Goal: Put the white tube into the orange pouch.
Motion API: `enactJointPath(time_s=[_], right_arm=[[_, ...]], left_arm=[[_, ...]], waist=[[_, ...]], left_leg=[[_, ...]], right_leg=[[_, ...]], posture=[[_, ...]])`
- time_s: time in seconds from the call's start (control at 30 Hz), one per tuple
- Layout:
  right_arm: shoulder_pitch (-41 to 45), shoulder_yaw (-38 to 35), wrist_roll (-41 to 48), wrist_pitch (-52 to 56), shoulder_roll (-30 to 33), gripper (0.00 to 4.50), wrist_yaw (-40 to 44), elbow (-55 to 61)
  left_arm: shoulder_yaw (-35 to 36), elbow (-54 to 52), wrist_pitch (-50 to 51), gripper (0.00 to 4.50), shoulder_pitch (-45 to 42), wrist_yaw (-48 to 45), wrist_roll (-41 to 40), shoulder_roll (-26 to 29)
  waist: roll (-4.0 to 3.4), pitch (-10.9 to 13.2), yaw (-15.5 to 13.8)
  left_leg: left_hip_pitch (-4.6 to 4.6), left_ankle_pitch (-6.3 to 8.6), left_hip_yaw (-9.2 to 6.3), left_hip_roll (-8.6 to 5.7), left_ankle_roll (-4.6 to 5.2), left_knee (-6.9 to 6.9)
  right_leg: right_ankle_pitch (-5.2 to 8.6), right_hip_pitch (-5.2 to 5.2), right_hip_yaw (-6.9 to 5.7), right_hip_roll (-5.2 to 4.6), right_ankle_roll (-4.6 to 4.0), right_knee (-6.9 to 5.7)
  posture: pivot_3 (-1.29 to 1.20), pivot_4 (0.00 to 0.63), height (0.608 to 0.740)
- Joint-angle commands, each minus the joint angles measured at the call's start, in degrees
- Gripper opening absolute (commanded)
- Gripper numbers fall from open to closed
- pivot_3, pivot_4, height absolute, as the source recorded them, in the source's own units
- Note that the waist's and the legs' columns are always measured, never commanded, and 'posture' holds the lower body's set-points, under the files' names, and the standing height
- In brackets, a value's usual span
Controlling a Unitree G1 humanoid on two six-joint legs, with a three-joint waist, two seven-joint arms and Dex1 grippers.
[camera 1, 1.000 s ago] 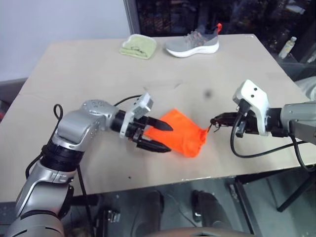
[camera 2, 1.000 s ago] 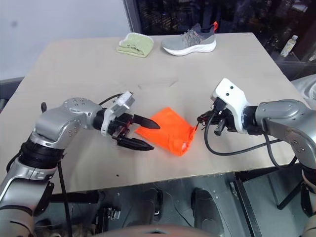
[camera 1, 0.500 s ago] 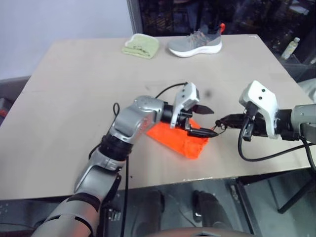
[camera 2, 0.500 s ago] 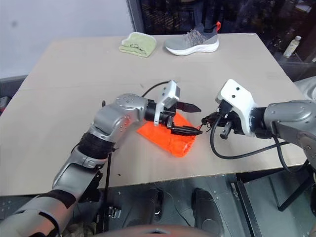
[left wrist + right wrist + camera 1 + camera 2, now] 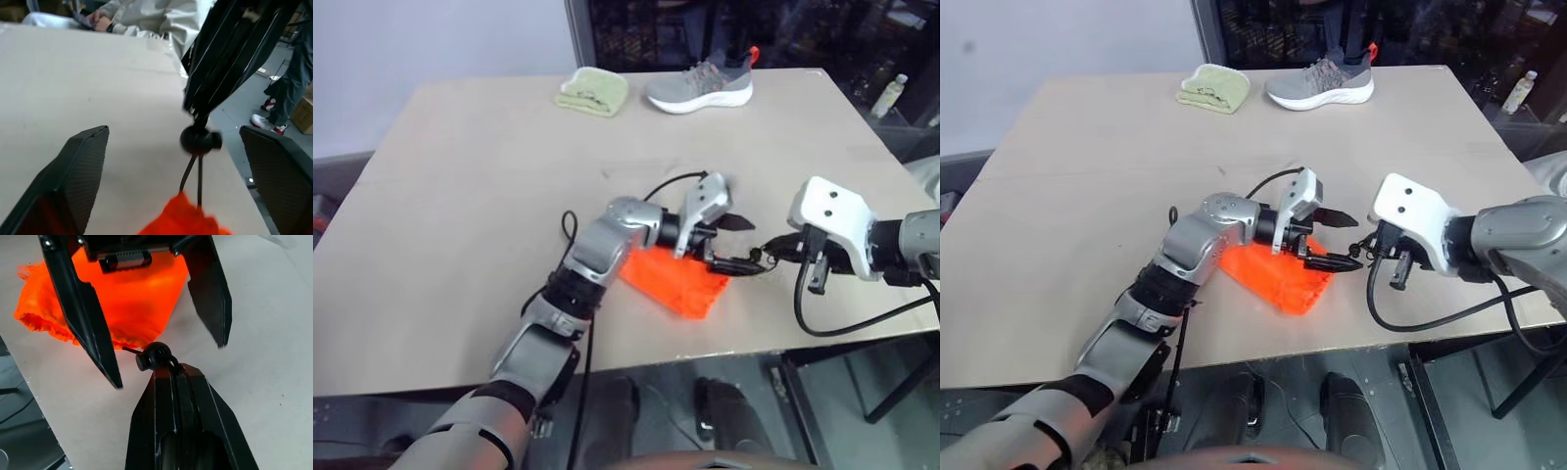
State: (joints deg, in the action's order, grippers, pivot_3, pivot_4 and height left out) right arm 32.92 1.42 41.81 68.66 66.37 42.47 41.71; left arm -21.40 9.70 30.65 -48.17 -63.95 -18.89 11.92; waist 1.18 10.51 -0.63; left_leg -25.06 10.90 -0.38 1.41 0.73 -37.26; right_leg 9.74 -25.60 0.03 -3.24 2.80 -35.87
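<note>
**Observer:** While your arms meet over the beige tabletop [image 5: 489,196], where is the pouch?

**Robot:** Bright orange soft fabric drawstring pouch [image 5: 674,282] lies flat near the table's front edge, mouth end toward my right arm. Thin black cord [image 5: 191,177] runs from its gathered end up to a round black toggle [image 5: 200,139], lifted clear of the tabletop.

**Observer:** Your right claw?

**Robot:** My right gripper [image 5: 766,257] has its two black fingers pressed together, pinching the cord right at the toggle, just beyond the pouch's mouth end.

**Observer:** And the left?

**Robot:** My left gripper [image 5: 729,242] reaches across above the pouch, fingers spread wide, nothing between them but air and the toggle. One finger [image 5: 208,289] sits on each side of the toggle, neither touching it. Its tips are just beside my right fingertips.

**Observer:** White tube?

**Robot:** I cannot tell where it is.

**Observer:** Anything else?

**Robot:** Well away from the pouch, at the table's far edge: a folded light-green cloth [image 5: 592,92] and, beside it, a grey knit sneaker with white sole [image 5: 698,85].
</note>
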Motion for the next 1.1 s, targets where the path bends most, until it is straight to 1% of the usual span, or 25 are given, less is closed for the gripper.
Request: enactJointPath(time_s=[0.03,0.1,0.23,0.27,0.47,0.73,0.93,1.1], right_arm=[[0.2,-1.2,-0.5,-0.6,0.9,0.0,0.5,0.9],[0.1,-1.5,-0.4,-0.5,1.0,0.0,0.6,0.8],[-0.1,-1.8,-0.4,-0.4,1.1,0.0,0.5,0.9],[-0.1,-1.9,-0.4,-0.4,1.1,0.0,0.5,0.9],[-0.6,-2.5,-0.8,-0.2,0.9,0.0,-0.5,0.7],[-1.4,-3.8,-0.6,0.3,0.6,0.0,-1.5,0.5],[-2.6,-6.4,-0.5,1.0,1.2,0.0,-1.9,0.4],[-2.6,-7.7,-0.6,1.4,1.6,0.0,-1.9,-0.2]], left_arm=[[-0.4,-0.8,-0.9,2.93,-1.2,-0.8,0.4,-0.8],[-0.8,-0.4,-1.2,2.2,-1.2,-0.9,1.0,-1.2],[-0.9,-0.5,-0.7,0.31,-1.3,-1.8,1.0,-1.3],[-1.1,-0.7,-0.7,0.2,-1.2,-1.9,1.1,-1.2],[-1.1,-1.6,-0.5,0.2,-0.7,-2.7,1.3,-0.5],[-2.6,-2.3,-2.2,0.2,2.4,-3.5,3.7,3.3],[-3.4,-4.4,-1.1,0.2,5.9,-3.4,4.8,5.9],[-2.9,-5.2,-0.2,0.2,6.6,-3.1,4.5,6.8]], waist=[[0.0,0.0,0.0],[0.0,0.0,0.0],[0.0,0.0,0.0],[0.0,0.0,0.0],[0.0,0.0,0.0],[-0.01,0.0,0.0],[-0.01,0.0,-0.1],[-0.01,0.0,-0.1]], left_leg=[[0.0,0.0,0.0,0.0,0.0,0.0],[0.0,0.0,0.0,0.0,0.0,0.0],[0.0,0.0,0.01,0.0,0.0,-0.01],[0.0,0.0,0.0,0.0,0.0,-0.01],[0.0,0.0,0.0,0.0,0.0,-0.01],[0.01,0.0,0.0,0.0,0.0,0.0],[0.0,0.0,0.0,0.0,0.0,-0.03],[0.0,0.0,-0.01,0.0,0.0,-0.03]], right_leg=[[0.0,0.0,0.0,0.0,0.0,0.0],[0.0,0.0,0.0,0.0,0.0,0.0],[0.0,0.0,0.0,0.0,0.0,0.0],[0.0,0.0,0.0,0.0,0.0,0.0],[0.0,0.0,0.0,0.0,0.0,0.0],[0.0,0.0,0.0,0.01,0.0,0.0],[0.0,0.01,0.01,0.0,0.0,0.0],[0.0,0.01,0.01,0.0,0.0,-0.01]], posture=[[0.0,0.15,0.74],[0.0,0.15,0.74],[0.0,0.15,0.74],[0.0,0.15,0.74],[0.0,0.15,0.74],[0.0,0.15,0.74],[0.0,0.15,0.74],[0.0,0.15,0.74]])
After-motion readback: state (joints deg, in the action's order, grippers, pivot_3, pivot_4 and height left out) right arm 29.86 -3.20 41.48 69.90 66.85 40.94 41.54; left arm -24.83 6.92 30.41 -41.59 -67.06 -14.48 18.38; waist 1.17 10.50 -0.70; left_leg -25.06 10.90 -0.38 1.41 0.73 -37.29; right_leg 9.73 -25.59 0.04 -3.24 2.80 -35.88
